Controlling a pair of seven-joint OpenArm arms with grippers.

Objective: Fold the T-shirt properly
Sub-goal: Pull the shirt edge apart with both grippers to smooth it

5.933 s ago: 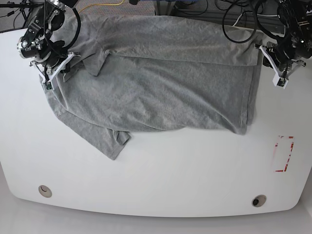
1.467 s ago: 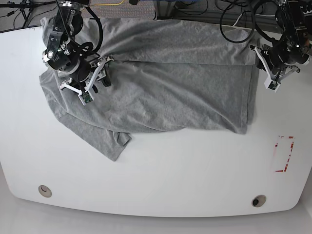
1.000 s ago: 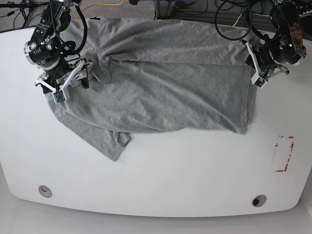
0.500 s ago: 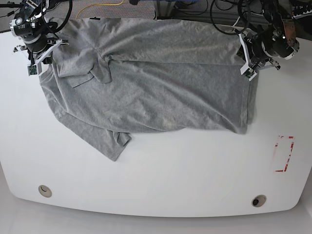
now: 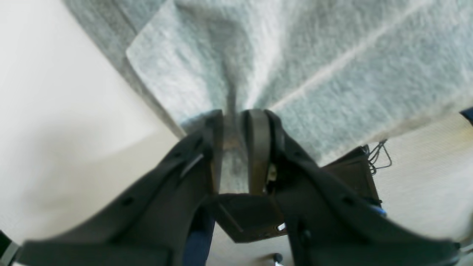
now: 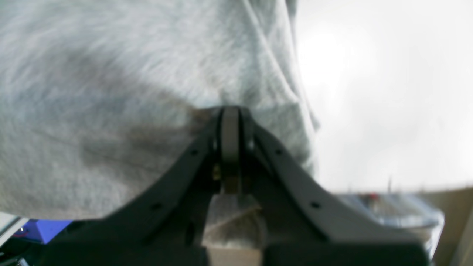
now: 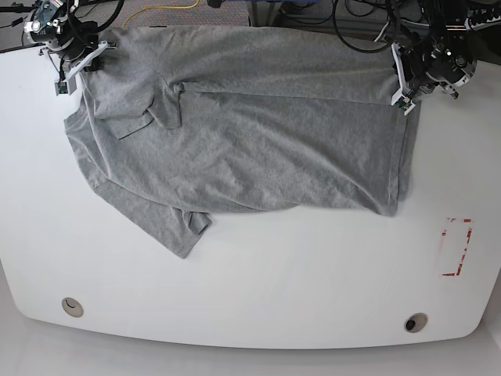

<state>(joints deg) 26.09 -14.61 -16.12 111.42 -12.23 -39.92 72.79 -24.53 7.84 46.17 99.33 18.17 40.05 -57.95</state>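
The grey T-shirt [image 7: 258, 133] lies spread across the white table [image 7: 313, 274], its far edge folded over and a short sleeve [image 7: 149, 113] lying on the body. At the shirt's right edge, my left gripper [image 7: 407, 90] is shut on a pinched fold of cloth, and the left wrist view shows the fabric [image 5: 295, 66] running between its pads [image 5: 258, 147]. At the far left corner of the shirt, my right gripper [image 7: 78, 66] is shut. In the right wrist view the cloth [image 6: 129, 92] puckers at its closed fingertips [image 6: 231, 147].
A red-outlined rectangle [image 7: 456, 247] is marked on the table at the right. Two round holes [image 7: 72, 305] [image 7: 415, 322] sit near the front edge. Cables [image 7: 360, 31] run along the back edge behind the shirt.
My right gripper moved to the far left corner and shut there. My left gripper shifted slightly back along the right edge, still holding cloth.
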